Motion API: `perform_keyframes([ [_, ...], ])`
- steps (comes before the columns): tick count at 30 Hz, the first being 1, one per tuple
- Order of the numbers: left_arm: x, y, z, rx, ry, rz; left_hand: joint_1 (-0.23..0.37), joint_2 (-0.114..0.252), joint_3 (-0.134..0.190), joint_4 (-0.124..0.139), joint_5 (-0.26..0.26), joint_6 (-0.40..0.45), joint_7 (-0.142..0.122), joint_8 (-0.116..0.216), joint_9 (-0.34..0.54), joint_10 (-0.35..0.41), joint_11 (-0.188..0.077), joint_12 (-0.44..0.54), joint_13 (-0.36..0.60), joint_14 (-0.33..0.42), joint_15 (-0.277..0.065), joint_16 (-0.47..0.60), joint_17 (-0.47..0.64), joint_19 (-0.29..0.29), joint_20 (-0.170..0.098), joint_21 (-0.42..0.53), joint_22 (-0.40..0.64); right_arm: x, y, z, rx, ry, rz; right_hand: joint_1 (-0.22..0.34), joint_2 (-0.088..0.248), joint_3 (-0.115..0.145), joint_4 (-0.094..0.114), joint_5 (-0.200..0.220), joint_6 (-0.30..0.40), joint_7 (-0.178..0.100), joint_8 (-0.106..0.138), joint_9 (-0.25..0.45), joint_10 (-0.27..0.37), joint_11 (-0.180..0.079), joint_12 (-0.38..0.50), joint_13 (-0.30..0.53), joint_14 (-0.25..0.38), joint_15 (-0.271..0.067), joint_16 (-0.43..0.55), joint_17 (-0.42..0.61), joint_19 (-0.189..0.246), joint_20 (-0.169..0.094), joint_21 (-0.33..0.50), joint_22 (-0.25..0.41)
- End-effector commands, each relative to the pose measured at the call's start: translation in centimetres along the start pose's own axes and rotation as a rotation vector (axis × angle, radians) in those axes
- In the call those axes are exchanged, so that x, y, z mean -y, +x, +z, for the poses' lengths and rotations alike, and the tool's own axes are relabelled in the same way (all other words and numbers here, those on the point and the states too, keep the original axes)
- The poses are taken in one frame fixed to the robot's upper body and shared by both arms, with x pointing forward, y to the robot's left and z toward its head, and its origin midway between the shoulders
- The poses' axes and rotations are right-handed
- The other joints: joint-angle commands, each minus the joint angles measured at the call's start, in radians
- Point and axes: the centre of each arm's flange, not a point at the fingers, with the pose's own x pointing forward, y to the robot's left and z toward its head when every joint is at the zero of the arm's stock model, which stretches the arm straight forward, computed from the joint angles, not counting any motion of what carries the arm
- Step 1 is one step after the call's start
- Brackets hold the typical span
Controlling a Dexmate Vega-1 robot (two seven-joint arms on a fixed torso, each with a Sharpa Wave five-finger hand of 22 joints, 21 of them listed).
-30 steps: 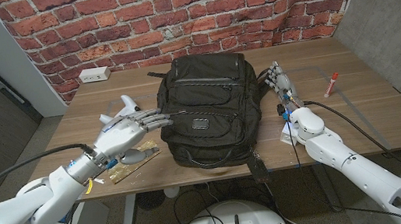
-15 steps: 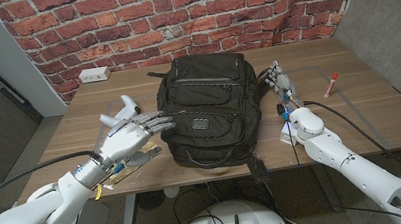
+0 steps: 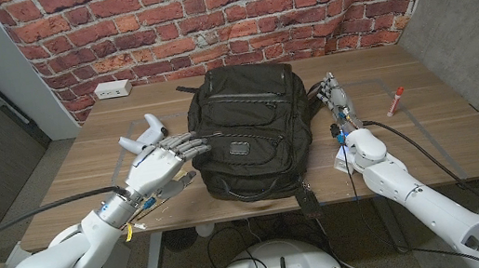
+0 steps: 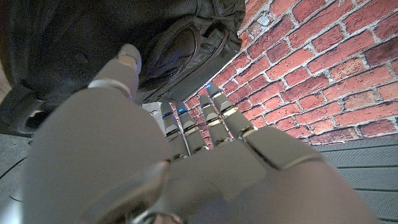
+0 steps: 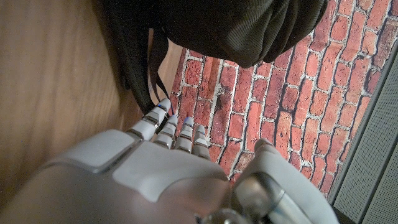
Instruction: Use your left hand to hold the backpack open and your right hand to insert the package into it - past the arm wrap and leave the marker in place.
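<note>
The left hand (image 3: 158, 166) has slid lower along the wooden bench (image 3: 445, 128), fingers (image 3: 187, 145) spread, tips now at the side of the one black fabric backpack (image 3: 244, 133), lying closed mid-bench, so opening has barely begun. The right hand (image 3: 336, 97) waits unmoved beside it, fingers loose, empty. One red marker (image 3: 394, 100) lies apart.
</note>
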Motion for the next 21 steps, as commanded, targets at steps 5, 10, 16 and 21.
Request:
perform_keyframes([
  [5, 1.4, 0.1, 0.9, -0.035, -0.003, 0.048, 0.029, 0.005, -0.011, 0.0, 0.007, 0.026, -0.002, 0.005, 0.002, 0.026, -0.001, 0.004, 0.003, 0.023, -0.172, 0.004, 0.003, 0.022, -0.163, 0.006, 0.002, -0.2, -0.2, -0.1, 0.011, 0.004, 0.0, -0.011, 0.026, 0.007, 0.001, -0.001, 0.0, 0.0, 0.004, 0.004, 0.009, -0.002, 0.004, 0.003, 0.001, -0.006, 0.005, 0.003, 0.008, -0.027, 0.003, 0.006],
  [10, 1.7, 0.2, 1.1, -0.038, -0.009, 0.049, 0.037, 0.008, -0.016, 0.0, 0.007, 0.034, -0.003, 0.004, 0.002, 0.041, -0.006, 0.005, 0.003, 0.034, -0.173, 0.004, 0.003, 0.027, -0.164, 0.006, 0.002, -0.2, -0.4, -0.2, 0.011, 0.007, -0.003, -0.013, 0.026, 0.009, 0.001, -0.001, 0.0, 0.0, 0.004, 0.004, 0.009, -0.003, 0.004, 0.003, 0.001, -0.007, 0.005, 0.003, 0.008, -0.026, 0.003, 0.006],
  [16, 2.4, 0.4, 1.4, -0.035, -0.014, 0.061, 0.047, 0.01, -0.023, 0.0, 0.008, 0.054, -0.006, 0.008, 0.003, 0.058, -0.008, 0.005, 0.003, 0.045, -0.174, 0.003, 0.004, 0.034, -0.164, 0.006, 0.002, 0.0, -0.6, -0.2, 0.012, 0.007, -0.005, -0.014, 0.025, 0.009, 0.001, -0.001, 0.0, 0.0, 0.004, 0.004, 0.009, -0.002, 0.004, 0.003, 0.001, -0.007, 0.005, 0.003, 0.008, -0.026, 0.003, 0.006],
  [21, 2.5, 0.5, 1.5, -0.033, -0.013, 0.074, 0.068, 0.025, -0.038, 0.003, 0.008, 0.111, -0.003, 0.017, 0.003, 0.104, -0.004, 0.007, 0.003, 0.08, -0.177, 0.006, 0.005, 0.05, -0.164, 0.007, 0.004, 0.0, -0.6, -0.2, 0.015, 0.007, -0.005, -0.015, 0.025, 0.011, 0.001, -0.002, 0.0, 0.0, 0.004, 0.004, 0.009, -0.002, 0.004, 0.003, 0.001, -0.007, 0.005, 0.003, 0.008, -0.026, 0.003, 0.006],
])
